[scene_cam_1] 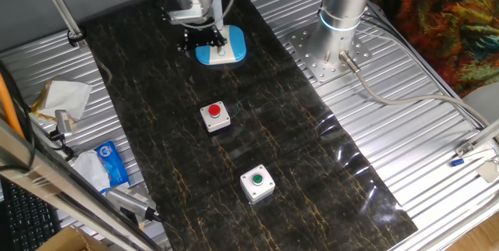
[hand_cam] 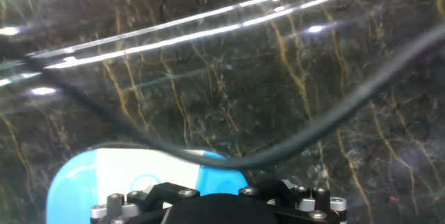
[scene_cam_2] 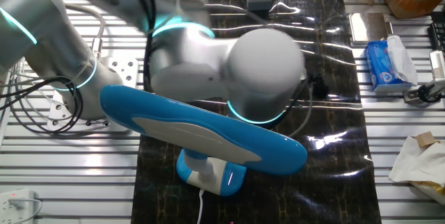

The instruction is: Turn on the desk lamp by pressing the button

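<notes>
- Hand view looks down on the hand (hand_cam: 222, 206), low over the desk lamp (hand_cam: 125, 182)'s blue-and-white base; fingertips are hidden, so I cannot tell whether they are parted.
- A ring that may be the button (hand_cam: 144, 182) shows on the white plate.
- The lamp stands at the far end of the table (scene_cam_1: 312, 173).
- A red button box (scene_cam_1: 215, 116) and a green button box (scene_cam_1: 256, 183) sit apart mid-mat.

Bright glare streaks, blurred close arm
</notes>
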You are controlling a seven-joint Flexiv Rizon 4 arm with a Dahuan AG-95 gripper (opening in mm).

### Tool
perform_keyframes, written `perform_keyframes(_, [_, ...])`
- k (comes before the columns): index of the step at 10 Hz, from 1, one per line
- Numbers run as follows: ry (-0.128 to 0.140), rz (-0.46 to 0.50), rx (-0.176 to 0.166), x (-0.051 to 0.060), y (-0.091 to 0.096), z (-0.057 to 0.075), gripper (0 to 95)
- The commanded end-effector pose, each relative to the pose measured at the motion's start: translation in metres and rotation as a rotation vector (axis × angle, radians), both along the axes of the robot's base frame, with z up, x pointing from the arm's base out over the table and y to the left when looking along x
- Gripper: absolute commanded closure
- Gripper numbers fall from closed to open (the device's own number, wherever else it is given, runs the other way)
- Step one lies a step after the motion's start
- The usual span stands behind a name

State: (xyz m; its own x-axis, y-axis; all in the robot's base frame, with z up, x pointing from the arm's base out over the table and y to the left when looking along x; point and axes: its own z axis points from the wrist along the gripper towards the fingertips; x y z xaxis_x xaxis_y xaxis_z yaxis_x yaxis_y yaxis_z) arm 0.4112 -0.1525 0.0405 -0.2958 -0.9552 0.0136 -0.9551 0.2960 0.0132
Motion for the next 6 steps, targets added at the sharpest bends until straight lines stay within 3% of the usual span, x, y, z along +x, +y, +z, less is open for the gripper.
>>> perform_keyframes(1, [-0.015, 0.004, -0.012, -0.0007, -0.0015, -0.0021, 0.0])
perform_keyframes(6, [-0.016, -0.011, -0.004, 0.0024, 0.0016, -0.0034, 0.0])
